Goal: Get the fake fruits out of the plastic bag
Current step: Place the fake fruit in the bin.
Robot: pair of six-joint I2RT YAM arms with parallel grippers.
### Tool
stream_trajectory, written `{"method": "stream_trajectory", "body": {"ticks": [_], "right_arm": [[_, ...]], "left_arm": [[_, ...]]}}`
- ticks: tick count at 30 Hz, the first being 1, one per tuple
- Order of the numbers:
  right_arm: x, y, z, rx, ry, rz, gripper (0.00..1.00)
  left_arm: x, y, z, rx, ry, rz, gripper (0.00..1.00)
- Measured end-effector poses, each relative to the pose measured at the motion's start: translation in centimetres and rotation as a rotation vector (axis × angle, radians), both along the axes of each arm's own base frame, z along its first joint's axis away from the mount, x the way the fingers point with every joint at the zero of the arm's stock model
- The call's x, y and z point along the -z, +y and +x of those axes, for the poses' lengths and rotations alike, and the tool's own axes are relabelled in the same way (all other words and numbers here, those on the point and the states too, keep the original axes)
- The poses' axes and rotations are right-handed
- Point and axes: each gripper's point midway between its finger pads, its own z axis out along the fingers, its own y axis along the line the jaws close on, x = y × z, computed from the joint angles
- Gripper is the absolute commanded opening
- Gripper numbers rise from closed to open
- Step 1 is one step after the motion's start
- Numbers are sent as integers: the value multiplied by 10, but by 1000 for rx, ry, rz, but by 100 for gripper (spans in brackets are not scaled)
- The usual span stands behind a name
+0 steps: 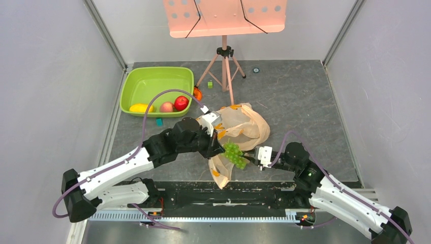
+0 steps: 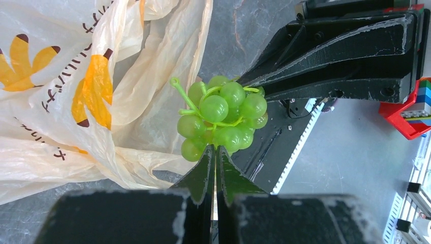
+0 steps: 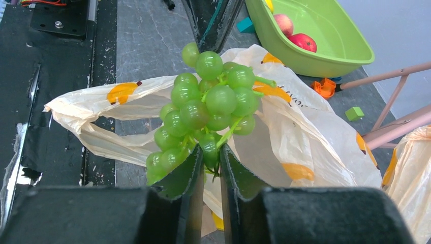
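Note:
The green grape bunch (image 1: 235, 154) hangs above the floor between both grippers, outside the plastic bag (image 1: 244, 127). My right gripper (image 3: 212, 148) is slightly open around a grape at the bunch's (image 3: 208, 109) lower end. My left gripper (image 2: 215, 149) is shut, its tips touching the left side of the bunch (image 2: 221, 119); I cannot tell whether it pinches a stem. The crumpled beige bag (image 2: 76, 101) lies beside and behind the grapes. The yellow fruit (image 1: 141, 108), peach (image 1: 166, 107) and red apple (image 1: 181, 102) lie in the lime green tub (image 1: 157, 68).
A pink music stand on a tripod (image 1: 224, 61) stands behind the bag. Small blocks lie near it: a green cube (image 1: 210, 84), an orange piece (image 1: 197, 93) and a teal block (image 1: 159, 121). Grey walls close in both sides. The black base rail (image 1: 223, 195) runs along the near edge.

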Motion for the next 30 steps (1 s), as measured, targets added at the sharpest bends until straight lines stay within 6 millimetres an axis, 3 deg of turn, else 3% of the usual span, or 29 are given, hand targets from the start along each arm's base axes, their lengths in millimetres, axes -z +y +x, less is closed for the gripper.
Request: {"method": "stream_trajectory", "body": {"ticks": [13,25,30], "right_arm": [[-6,-3,-1,9,-21,29,73],[-18,-12,4,75,-55,87,80],[-26,-16,6,102,-62,113,82]], "left_arm": [[-13,-6,9,-20,-20,-7,2],[-48,-21,19,-16,-61,-57,2],[-51,-20,17,31,-105,-40,2]]}}
